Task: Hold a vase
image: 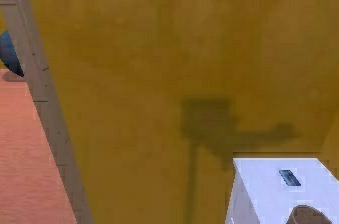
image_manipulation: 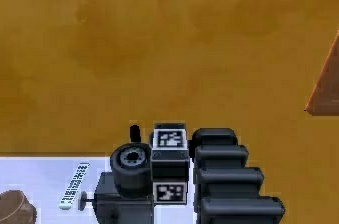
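Ochre wall (image: 177, 70) dominates both views. Orange floor (image: 7, 150) sits lower left in the forward view, with a pale door frame (image: 45, 100) slanting beside it. White cabinet (image: 262, 195) is lower right there. In the arm side view a white top (image_manipulation: 27, 175) runs along the lower left and the dark arm (image_manipulation: 227, 180) is at the bottom, right of centre. Wooden frame (image_manipulation: 337, 70) at the upper right edge. Gripper (image_manipulation: 105, 190) is left of the marker squares (image_manipulation: 169, 137); can't tell finger state or whether it holds anything. Blue round thing (image: 10, 55) upper left. Brown rounded thing (image_manipulation: 7, 207) sits on the white top, bottom left, apart from the gripper; possibly the vase, can't confirm. White ridged strip (image_manipulation: 74, 185) lies between them. Small dark flat item (image: 289, 178) on the cabinet.
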